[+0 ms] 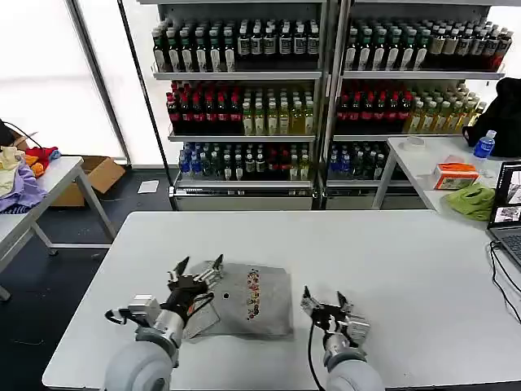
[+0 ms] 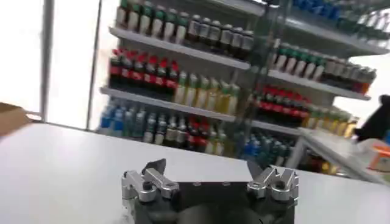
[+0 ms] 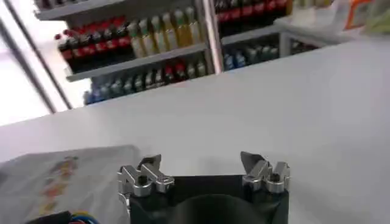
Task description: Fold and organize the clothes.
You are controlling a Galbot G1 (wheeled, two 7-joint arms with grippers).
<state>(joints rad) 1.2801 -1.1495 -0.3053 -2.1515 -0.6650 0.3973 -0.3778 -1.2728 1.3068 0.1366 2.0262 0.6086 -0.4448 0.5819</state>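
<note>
Head view: folded grey shirt point(image 1: 248, 301) between splayed left pincer point(image 1: 198, 270); right pincer point(image 1: 323, 303).

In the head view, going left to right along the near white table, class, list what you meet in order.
Left gripper, open, at the shirt's left edge → folded grey shirt with its multicoloured print → right gripper, open, just right of the shirt → bare table → laptop at the far right edge.

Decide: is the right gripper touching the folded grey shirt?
Apart. The head view shows bare table between the right gripper, fingers open, and the folded grey shirt.
</note>
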